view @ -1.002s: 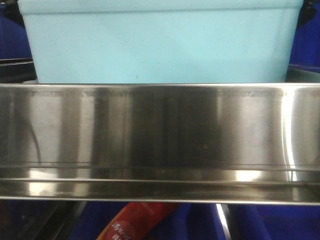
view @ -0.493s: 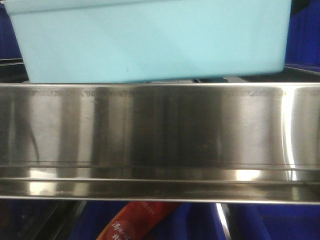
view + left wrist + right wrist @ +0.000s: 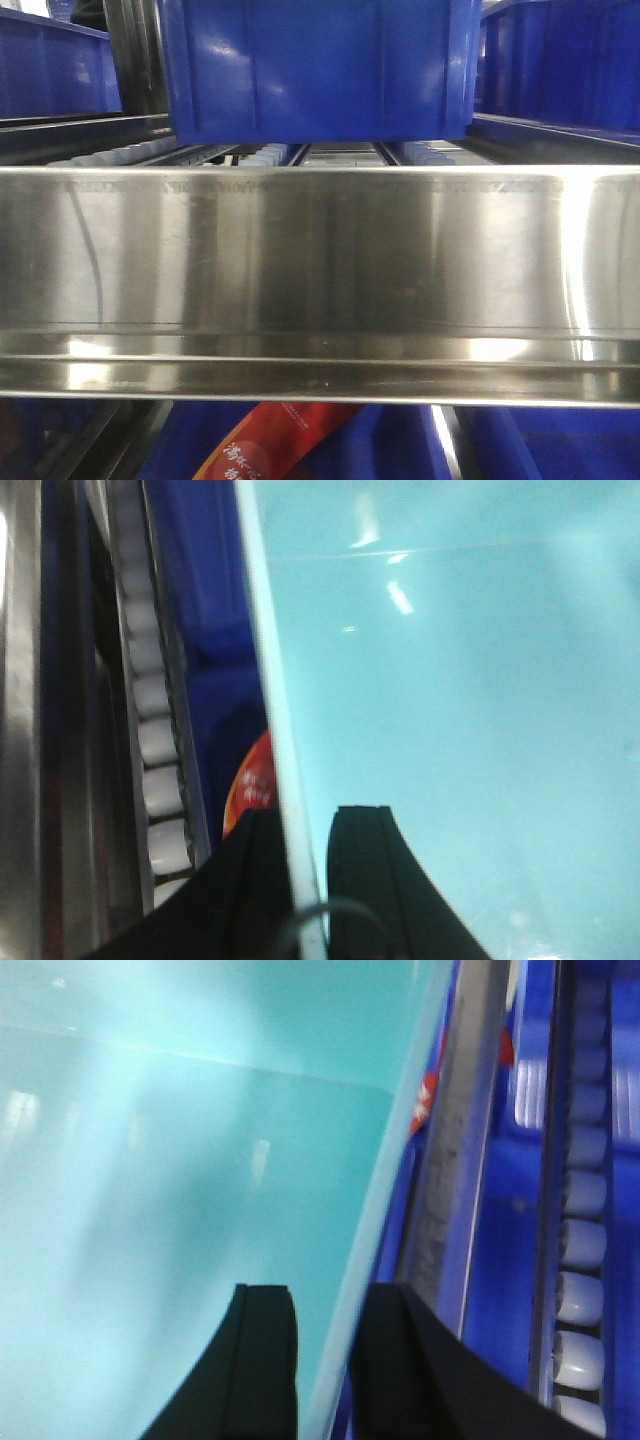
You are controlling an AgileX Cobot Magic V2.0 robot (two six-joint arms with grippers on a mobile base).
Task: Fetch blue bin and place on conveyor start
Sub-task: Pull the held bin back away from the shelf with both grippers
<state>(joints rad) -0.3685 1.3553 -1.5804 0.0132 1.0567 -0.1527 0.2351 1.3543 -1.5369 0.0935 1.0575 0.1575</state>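
Straddles the thin rim of the blue bin (image 3: 180, 1160) with the right gripper (image 3: 330, 1300), one black finger (image 3: 262, 1360) inside by the smooth pale wall and the other outside, pinching the wall between them. Fills the left and middle of the view with the bin's turquoise inside, faint glints on it. Shows to the right, beyond the rim, a steel rail (image 3: 455, 1150) running alongside, a scrap of red packaging (image 3: 425, 1100) just by it, dark blue plastic (image 3: 500, 1290), and a row of pale rollers (image 3: 582, 1245).
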